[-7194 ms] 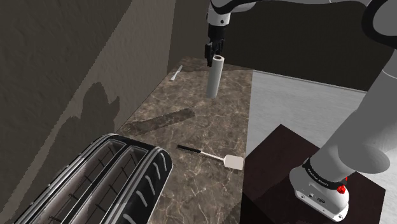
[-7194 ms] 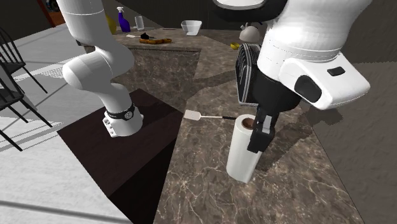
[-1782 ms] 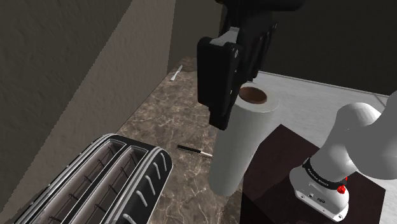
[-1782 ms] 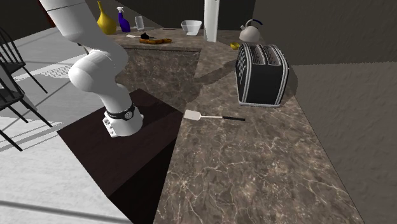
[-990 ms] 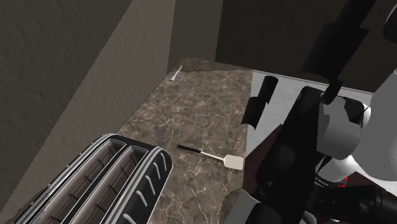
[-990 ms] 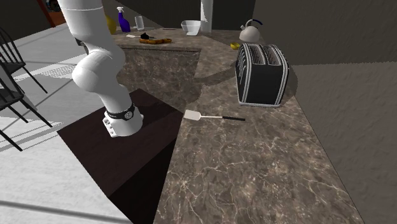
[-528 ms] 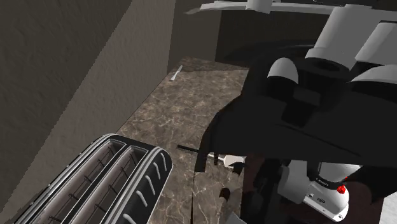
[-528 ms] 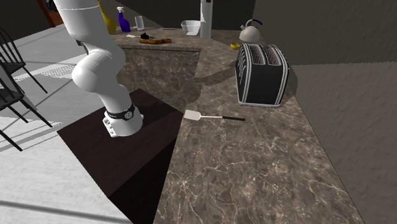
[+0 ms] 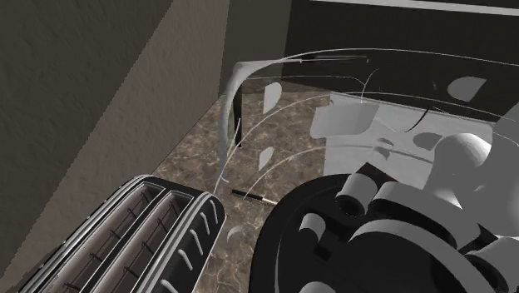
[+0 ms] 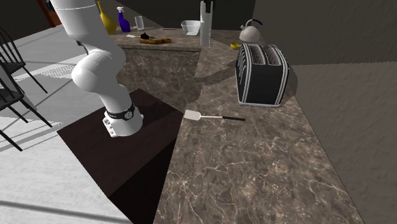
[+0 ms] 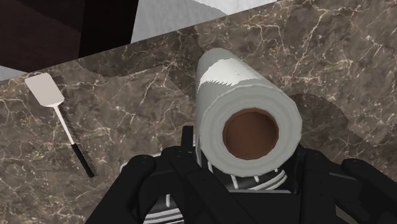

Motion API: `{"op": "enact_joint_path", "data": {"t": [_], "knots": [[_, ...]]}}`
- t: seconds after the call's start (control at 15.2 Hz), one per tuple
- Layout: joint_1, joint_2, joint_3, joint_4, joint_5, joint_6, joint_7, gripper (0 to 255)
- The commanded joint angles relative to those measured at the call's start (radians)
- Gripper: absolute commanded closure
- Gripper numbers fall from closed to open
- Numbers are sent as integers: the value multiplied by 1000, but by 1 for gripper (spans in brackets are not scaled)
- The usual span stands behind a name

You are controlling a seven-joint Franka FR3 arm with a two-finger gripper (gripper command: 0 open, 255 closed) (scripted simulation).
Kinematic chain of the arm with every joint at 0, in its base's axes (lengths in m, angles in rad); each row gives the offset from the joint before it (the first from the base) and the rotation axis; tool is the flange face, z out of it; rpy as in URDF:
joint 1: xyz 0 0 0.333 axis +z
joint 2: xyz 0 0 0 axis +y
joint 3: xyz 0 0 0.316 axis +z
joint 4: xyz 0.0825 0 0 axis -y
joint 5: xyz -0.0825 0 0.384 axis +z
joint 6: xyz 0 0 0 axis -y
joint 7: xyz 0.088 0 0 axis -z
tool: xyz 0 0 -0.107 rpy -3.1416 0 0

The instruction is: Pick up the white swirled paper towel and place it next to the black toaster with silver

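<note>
The paper towel roll (image 11: 245, 121) is white with a brown core, and it stands on end between my black fingers (image 11: 189, 150). My gripper (image 11: 243, 163) is shut on it. In the second exterior view the roll (image 10: 205, 27) hangs upright at the far end of the marbled counter (image 10: 254, 165), to the left of the toaster, with the gripper (image 10: 207, 6) at its top. The black toaster with silver trim (image 10: 261, 73) stands on the counter; it also sits at the shoulder view's lower left as the toaster (image 9: 125, 237). My arm (image 9: 391, 225) looms close to the shoulder camera.
A white spatula with a black handle (image 10: 210, 116) lies on the counter between the toaster and the dark stand (image 10: 146, 146); in the wrist view the spatula (image 11: 54, 108) lies beside the roll. A kettle (image 10: 251, 28), bowl (image 10: 191, 26) and bottles (image 10: 124, 20) stand on the far counter.
My arm has swung still closer across the shoulder camera, hiding more of the counter. In the second exterior view the held roll has sunk slightly. Toaster and spatula have not moved.
</note>
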Motion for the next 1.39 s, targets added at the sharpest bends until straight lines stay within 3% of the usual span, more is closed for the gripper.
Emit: {"op": "enact_joint_path", "data": {"t": [0.0, 1.32], "knots": [[-2, -11, -2, -36, 7, 29, -6, 255], [0, -19, 0, -313, 18, 298, -26, 255]]}}
